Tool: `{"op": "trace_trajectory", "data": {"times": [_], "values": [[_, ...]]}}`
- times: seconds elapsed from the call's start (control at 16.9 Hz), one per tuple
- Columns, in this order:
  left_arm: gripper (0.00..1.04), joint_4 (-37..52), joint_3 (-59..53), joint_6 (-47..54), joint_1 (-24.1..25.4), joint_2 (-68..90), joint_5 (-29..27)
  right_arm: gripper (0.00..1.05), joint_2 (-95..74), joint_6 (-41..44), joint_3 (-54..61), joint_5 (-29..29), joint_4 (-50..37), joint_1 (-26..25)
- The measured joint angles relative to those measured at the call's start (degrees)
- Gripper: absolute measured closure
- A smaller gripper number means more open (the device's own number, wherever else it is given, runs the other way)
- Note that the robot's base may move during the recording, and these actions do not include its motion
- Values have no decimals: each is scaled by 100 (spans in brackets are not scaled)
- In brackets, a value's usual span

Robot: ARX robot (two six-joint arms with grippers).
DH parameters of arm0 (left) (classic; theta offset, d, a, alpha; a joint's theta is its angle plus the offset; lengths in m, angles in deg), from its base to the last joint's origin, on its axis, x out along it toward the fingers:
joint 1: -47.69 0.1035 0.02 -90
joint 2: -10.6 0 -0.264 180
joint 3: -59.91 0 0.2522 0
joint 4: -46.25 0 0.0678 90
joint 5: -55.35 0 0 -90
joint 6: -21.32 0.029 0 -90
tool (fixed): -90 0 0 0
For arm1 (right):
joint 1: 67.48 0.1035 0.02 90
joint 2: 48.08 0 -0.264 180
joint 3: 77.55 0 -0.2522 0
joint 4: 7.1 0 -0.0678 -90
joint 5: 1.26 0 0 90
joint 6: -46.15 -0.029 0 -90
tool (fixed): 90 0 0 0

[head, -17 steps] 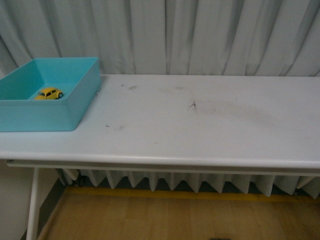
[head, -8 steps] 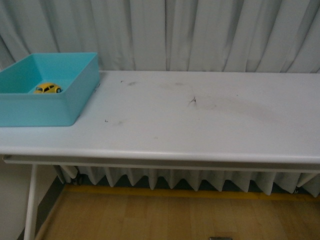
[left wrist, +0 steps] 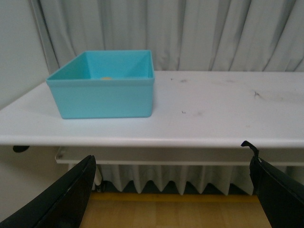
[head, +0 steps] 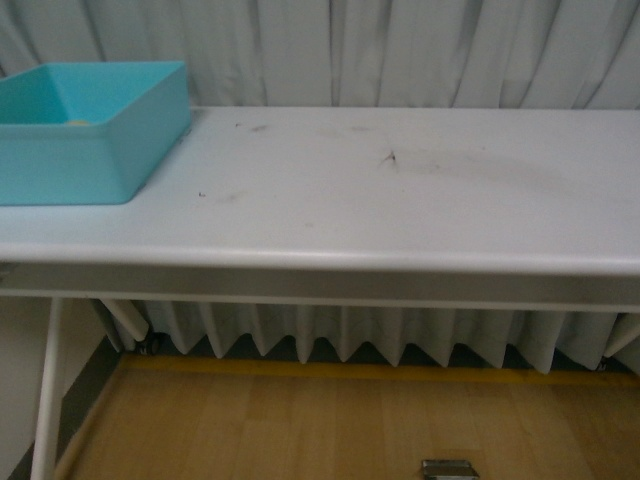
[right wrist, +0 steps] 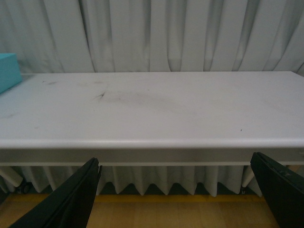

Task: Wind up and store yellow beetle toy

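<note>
Only a sliver of the yellow beetle toy [head: 78, 123] shows over the wall of the teal bin [head: 100, 150], which stands at the far left of the white table [head: 400, 200]. In the left wrist view the same yellow sliver of the toy [left wrist: 107, 78] lies on the bin's floor [left wrist: 105, 92]. My left gripper [left wrist: 172, 159] is open and empty, held below and in front of the table's front edge. My right gripper [right wrist: 175, 158] is also open and empty, low before the table edge, further right. Neither arm shows in the front view.
Pleated white curtains [head: 400, 50] hang behind the table. Dark scuff marks [head: 392, 157] sit mid-table. A white table leg [head: 45, 390] stands at the left over a wooden floor [head: 300, 430]. A small metal object [head: 450, 468] lies on the floor.
The front view has sunk lower, so the table and bin have risen in the picture. The toy, plainly visible in the bin before, is now almost hidden behind the bin's wall.
</note>
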Motion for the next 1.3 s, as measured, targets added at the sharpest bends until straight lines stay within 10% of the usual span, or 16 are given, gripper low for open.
{"op": "trace_trajectory", "data": {"times": [1.3], "values": [[7, -15, 0, -4, 0, 0, 0, 7, 0, -2, 0, -2, 9, 0]]}}
